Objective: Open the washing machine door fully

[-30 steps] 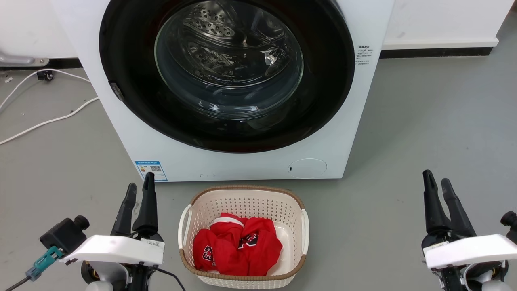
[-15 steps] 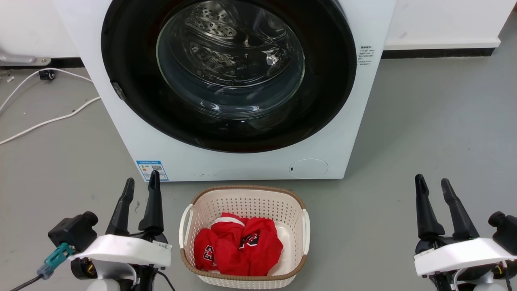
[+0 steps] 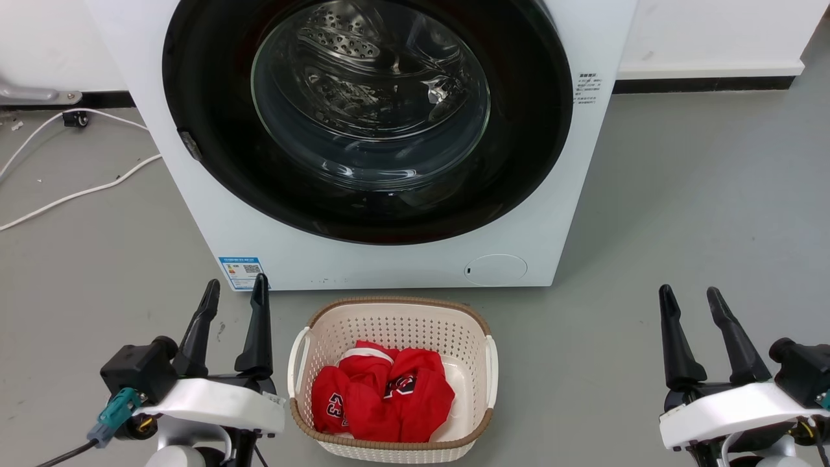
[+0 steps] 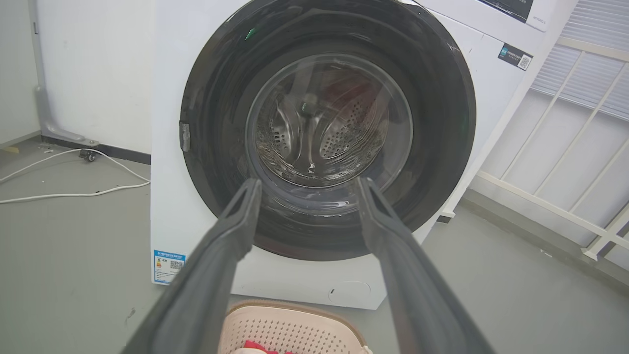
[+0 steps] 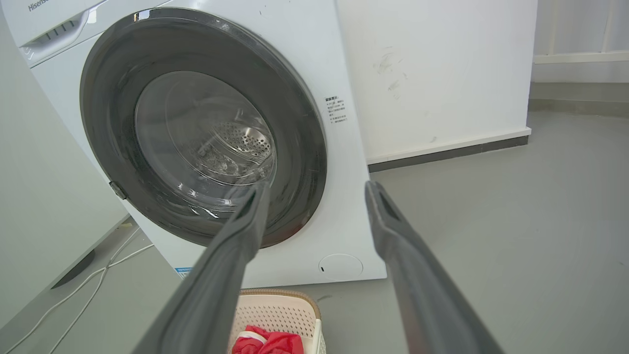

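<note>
With left claw (image 3: 237, 280) and right claw (image 3: 688, 288) both released, the stiff, slippery-looking washing machine door (image 3: 519, 130) ahead seems best pulled at its edge tab (image 3: 189, 145).

Glossy black washing machine door (image 3: 207, 130), white machine body (image 3: 389, 266), cream perforated basket (image 3: 389, 331), red clothes (image 3: 382, 402), grey floor (image 3: 681, 194)

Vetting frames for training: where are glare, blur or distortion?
Head view: sharp, bright reflections streak the glass of the large round glossy black washing machine door. Left wrist view: the left pincer blurs toward the lens. Right wrist view: the right pincer blurs likewise.
</note>
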You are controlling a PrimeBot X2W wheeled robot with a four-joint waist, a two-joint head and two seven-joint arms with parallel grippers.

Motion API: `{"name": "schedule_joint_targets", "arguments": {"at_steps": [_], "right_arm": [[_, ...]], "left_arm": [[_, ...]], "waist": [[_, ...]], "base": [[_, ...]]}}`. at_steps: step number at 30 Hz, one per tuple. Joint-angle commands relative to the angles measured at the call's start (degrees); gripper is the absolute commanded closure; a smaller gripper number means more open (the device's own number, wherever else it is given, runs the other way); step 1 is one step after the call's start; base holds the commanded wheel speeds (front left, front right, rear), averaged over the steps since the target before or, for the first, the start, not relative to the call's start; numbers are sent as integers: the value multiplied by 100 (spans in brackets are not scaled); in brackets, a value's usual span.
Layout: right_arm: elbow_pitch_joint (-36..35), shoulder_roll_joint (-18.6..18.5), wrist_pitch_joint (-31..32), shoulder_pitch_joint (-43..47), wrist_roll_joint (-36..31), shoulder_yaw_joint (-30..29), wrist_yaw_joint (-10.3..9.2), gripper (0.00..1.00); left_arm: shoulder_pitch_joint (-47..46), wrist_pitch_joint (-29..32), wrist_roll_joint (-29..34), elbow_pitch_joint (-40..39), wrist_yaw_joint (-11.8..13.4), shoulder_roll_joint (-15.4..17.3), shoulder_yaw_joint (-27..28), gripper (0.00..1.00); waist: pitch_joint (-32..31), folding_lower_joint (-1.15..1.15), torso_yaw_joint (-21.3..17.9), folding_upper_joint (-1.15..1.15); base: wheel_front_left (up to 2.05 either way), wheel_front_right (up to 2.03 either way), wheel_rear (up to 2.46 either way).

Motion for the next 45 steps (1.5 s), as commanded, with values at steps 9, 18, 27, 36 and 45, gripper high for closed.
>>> {"name": "schedule_joint_targets", "arguments": {"at_steps": [9,18,27,36,45], "right_arm": [[-104,9,-15,68,-530,17,0,0],[-118,13,-64,85,-861,39,0,0],[-102,16,-147,103,-1124,60,-1,0],[-55,20,-266,90,-1347,102,-1,0],[-2,25,-365,63,-1625,121,-1,0]], "left_arm": [[-32,-168,612,-25,44,76,-76,0],[-16,-271,1065,-15,72,96,-129,0],[-19,-361,1409,14,91,100,-160,0],[5,-453,1755,29,117,79,-152,0],[24,-552,2074,-2,117,28,-121,0]], "waist": [[1,-1,-4,0],[-5,-1,-2,0],[0,-1,5,0],[-2,-1,-8,0],[-1,-1,-20,0]], "base": [[0,0,0],[0,0,0],[0,0,0],[0,0,0],[0,0,0]]}}
